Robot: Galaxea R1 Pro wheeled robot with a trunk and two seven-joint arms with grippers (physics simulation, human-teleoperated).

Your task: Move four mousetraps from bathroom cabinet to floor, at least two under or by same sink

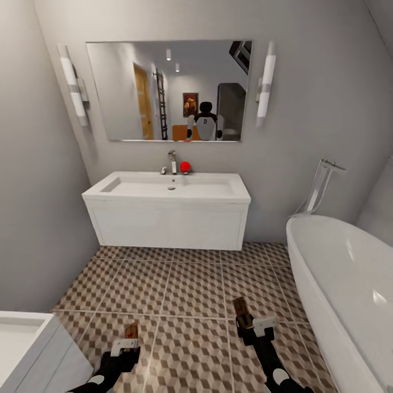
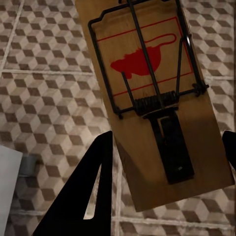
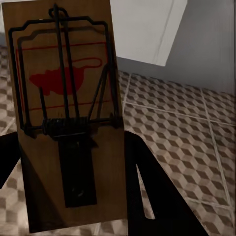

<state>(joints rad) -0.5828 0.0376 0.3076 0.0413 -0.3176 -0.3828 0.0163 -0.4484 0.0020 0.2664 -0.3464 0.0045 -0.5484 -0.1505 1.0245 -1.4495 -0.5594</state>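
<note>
Step in hand: carrying traps to the bathroom sink (image 1: 169,188). Left gripper (image 1: 126,345) clamps one mousetrap (image 2: 157,98); right gripper (image 1: 256,326) clamps another (image 3: 66,113), apparently both above the bathroom floor (image 1: 191,289). Next: advance, lower beside the vanity, release.

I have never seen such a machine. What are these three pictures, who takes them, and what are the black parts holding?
This is a simulated two-armed robot in a bathroom. The big picture comes from its head camera: a white rectangular sink under a mirror, a white bathtub, and cube-patterned floor tiles. The two small pictures come from cameras near each gripper. The left gripper holds a flat tan wooden mousetrap with a red printed rat; the right gripper holds a second mousetrap. Both are above the floor, not yet put down.
</note>
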